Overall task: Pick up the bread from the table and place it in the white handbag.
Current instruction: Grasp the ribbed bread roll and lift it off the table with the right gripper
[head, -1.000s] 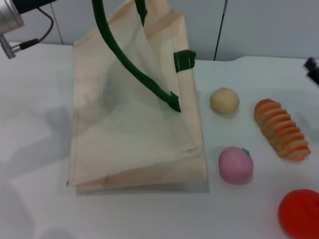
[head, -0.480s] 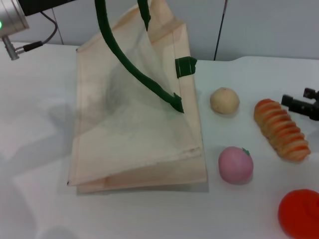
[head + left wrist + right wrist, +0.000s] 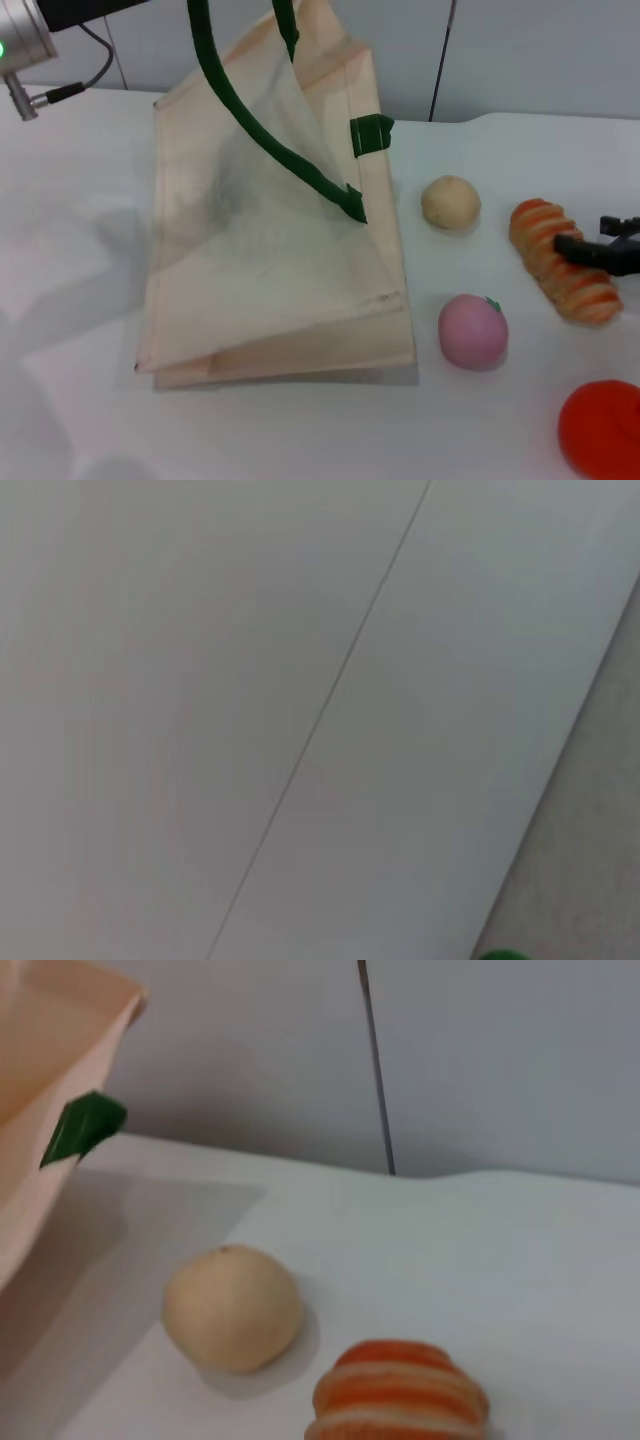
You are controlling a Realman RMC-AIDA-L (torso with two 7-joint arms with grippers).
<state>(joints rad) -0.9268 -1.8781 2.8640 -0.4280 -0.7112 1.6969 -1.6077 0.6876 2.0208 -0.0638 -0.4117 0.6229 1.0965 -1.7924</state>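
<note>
**Over the loaf, right side of the table**

From the head camera, we see our right gripper (image 3: 600, 248) low over the bread (image 3: 560, 262) near the table (image 3: 80, 300) edge; it's open, not clenched. A bun separates the loaf from the white handbag (image 3: 270, 270), held up by its strap. Left gripper's partly in sight at the top left. Wrist view: bread (image 3: 400, 1392) beside the bun (image 3: 232, 1307).
</note>
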